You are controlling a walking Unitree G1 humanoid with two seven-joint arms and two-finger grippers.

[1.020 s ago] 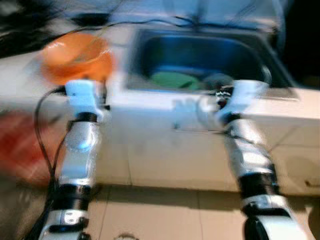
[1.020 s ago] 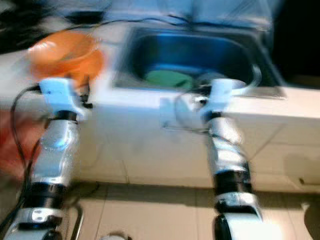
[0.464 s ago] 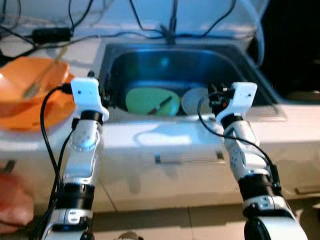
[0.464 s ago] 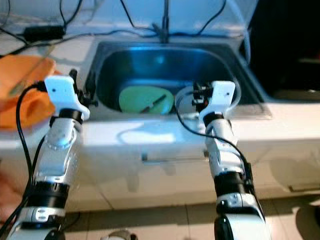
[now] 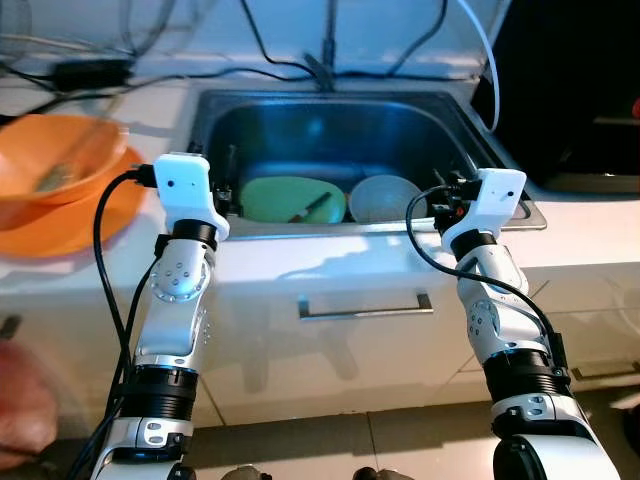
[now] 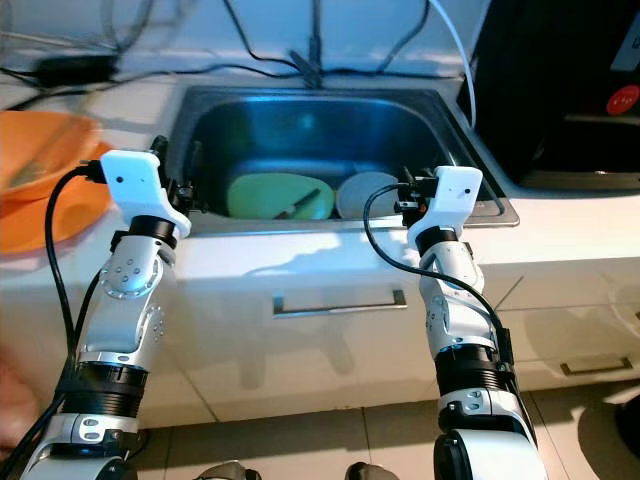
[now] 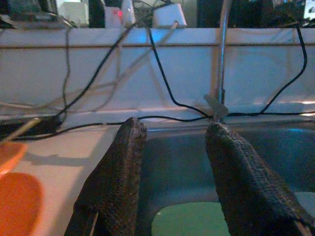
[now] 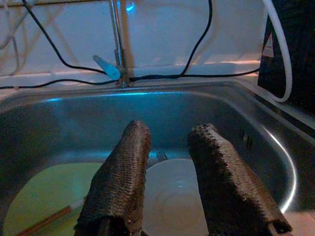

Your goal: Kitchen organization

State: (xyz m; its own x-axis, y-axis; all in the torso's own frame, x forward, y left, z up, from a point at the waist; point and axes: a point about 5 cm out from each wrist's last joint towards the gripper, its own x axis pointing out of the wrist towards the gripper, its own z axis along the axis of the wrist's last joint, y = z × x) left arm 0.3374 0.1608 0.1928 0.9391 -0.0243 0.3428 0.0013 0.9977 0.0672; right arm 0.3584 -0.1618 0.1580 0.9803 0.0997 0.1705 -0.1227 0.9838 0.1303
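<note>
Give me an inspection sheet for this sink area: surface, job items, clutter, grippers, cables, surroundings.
Surface: white counter around a steel sink.
Job items: green plate with a utensil on it and white plate, both in the sink.
Clutter: orange bowl on an orange plate, left of the sink.
Grippers: left gripper and right gripper open, empty, at the sink's front edge.
Cables: black cables behind the sink; white hose at right.
Surroundings: faucet, drawer handle, dark appliance.

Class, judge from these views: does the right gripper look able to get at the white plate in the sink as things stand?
Probably yes. The right gripper is open above the sink's front rim, aimed at the white plate, with nothing between them.
</note>
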